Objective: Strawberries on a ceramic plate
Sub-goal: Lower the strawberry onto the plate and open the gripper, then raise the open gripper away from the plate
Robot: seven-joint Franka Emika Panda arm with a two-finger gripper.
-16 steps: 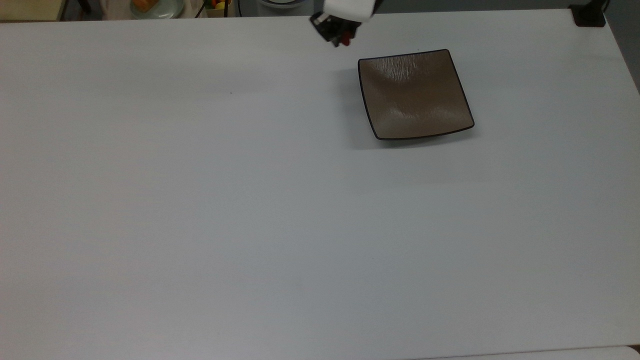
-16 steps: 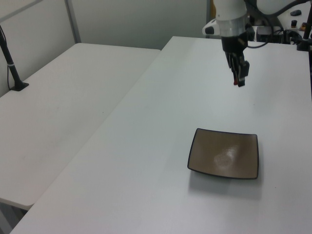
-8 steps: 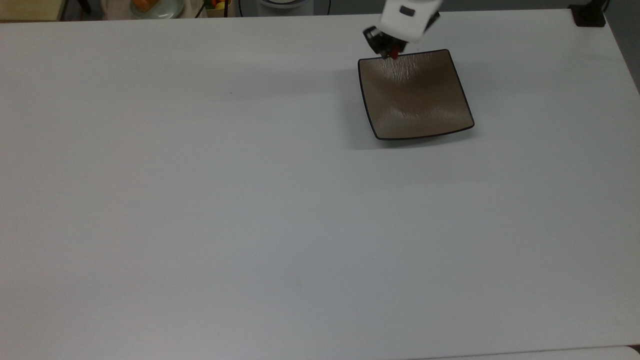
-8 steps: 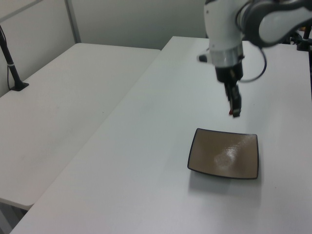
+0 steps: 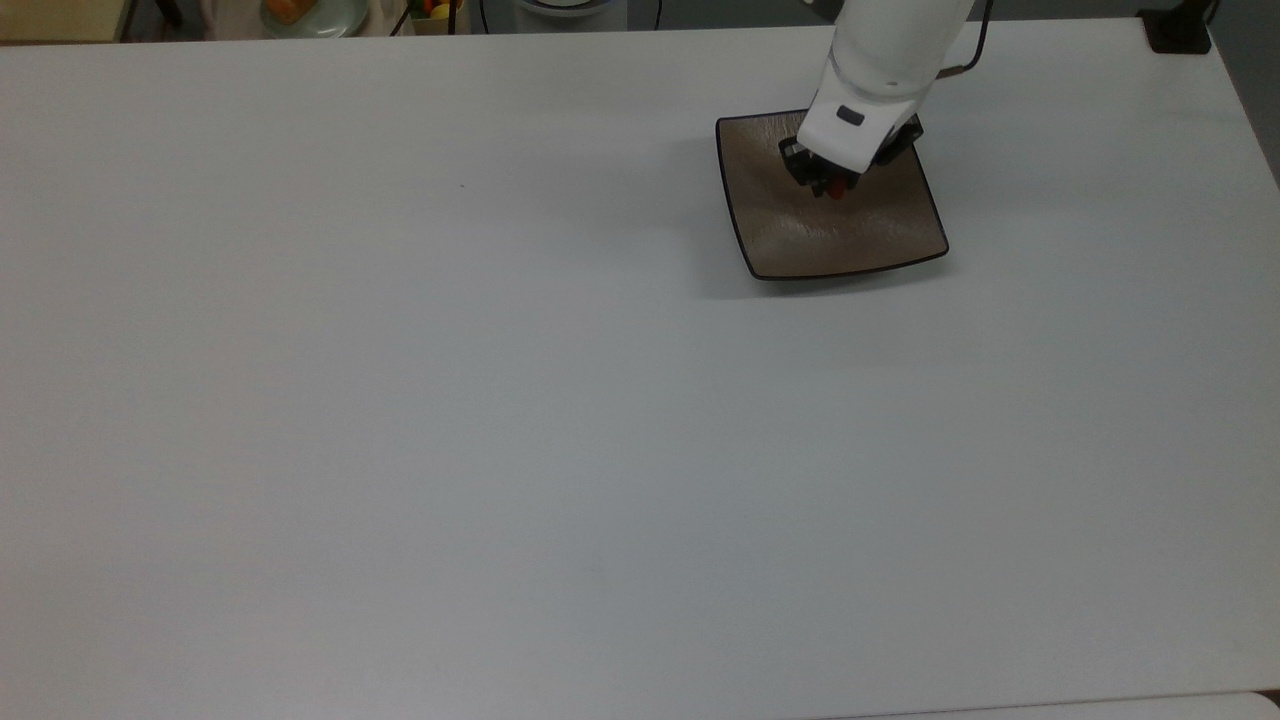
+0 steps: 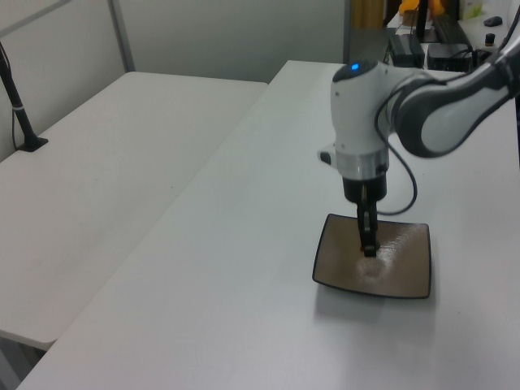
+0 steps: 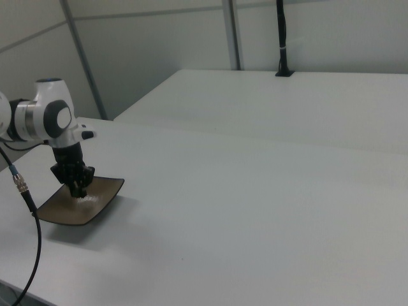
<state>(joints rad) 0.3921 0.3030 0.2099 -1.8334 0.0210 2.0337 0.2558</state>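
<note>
Moved: since a second ago I have travelled from beyond the plate's far edge to low over its middle.
Plate: square glossy brown ceramic plate (image 5: 790,240), on the top view's right.
Grip: my gripper (image 5: 828,187) pinches the tiny red strawberry (image 5: 835,189) just above the dish, so the release drops short.
Surface: bare white table (image 5: 400,400); pale partition walls behind.
</note>
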